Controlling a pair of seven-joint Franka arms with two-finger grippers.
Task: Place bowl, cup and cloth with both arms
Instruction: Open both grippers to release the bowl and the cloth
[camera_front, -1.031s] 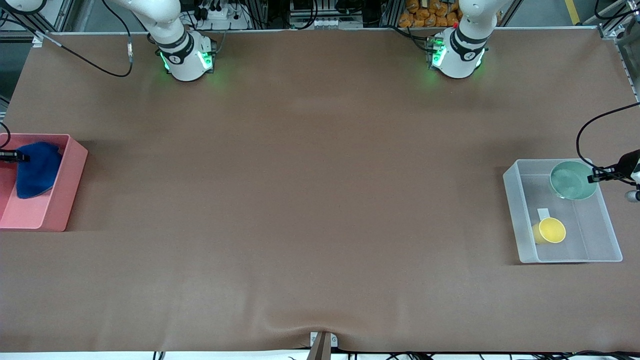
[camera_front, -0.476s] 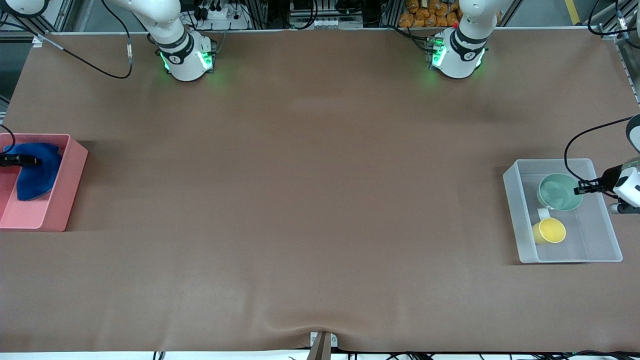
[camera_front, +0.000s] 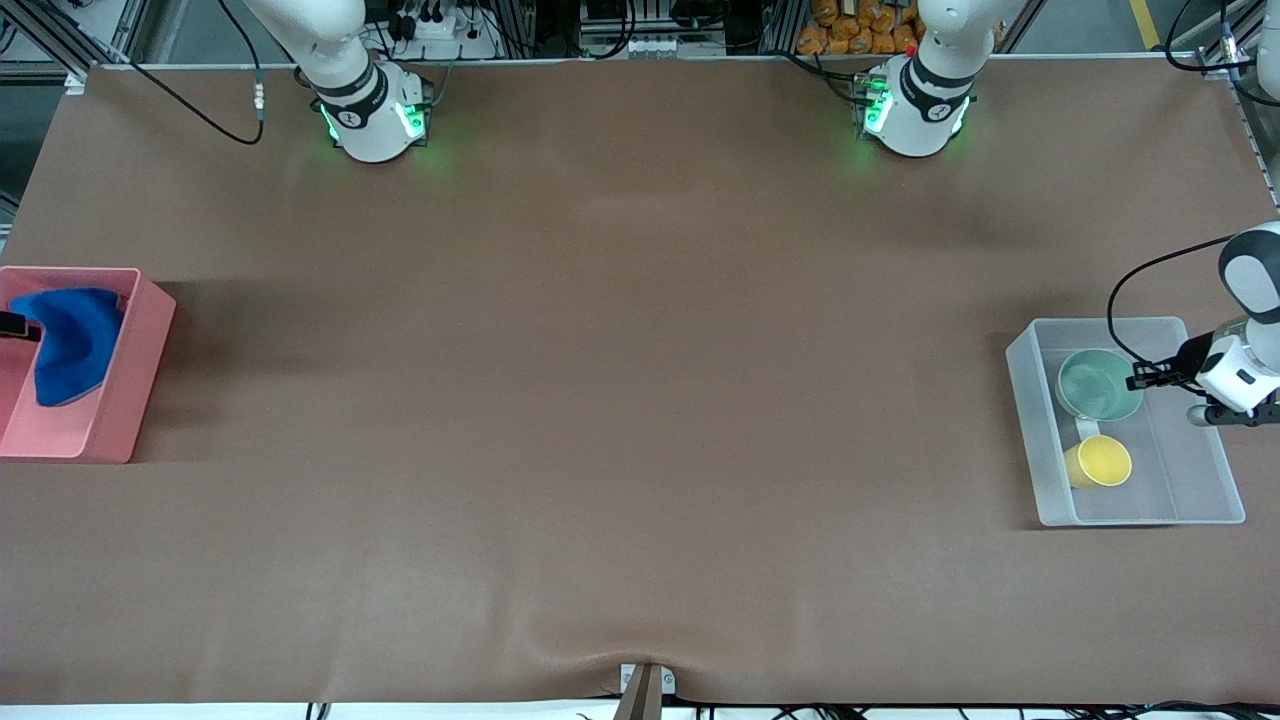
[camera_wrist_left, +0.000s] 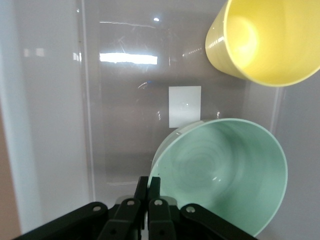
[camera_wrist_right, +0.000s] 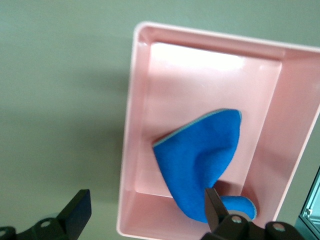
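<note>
I see the bowl (camera_front: 1099, 385) pinched by its rim in my left end effector (camera_front: 1140, 378), over the clear bin (camera_front: 1030, 420) beside the cup (camera_front: 1100, 461), which stands upright in it. The cloth (camera_front: 66, 340) sits in the pink bin (camera_front: 140, 345); my right end effector (camera_wrist_right: 145, 210) hangs over it, fingers wide, holding nothing. My worry: that thin rim grip slipping, dropping the bowl onto the cup, or a finger snagging the cloth.

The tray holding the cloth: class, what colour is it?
Pink. The tray shows best in the right wrist view, with the blue cloth lying inside it.
</note>
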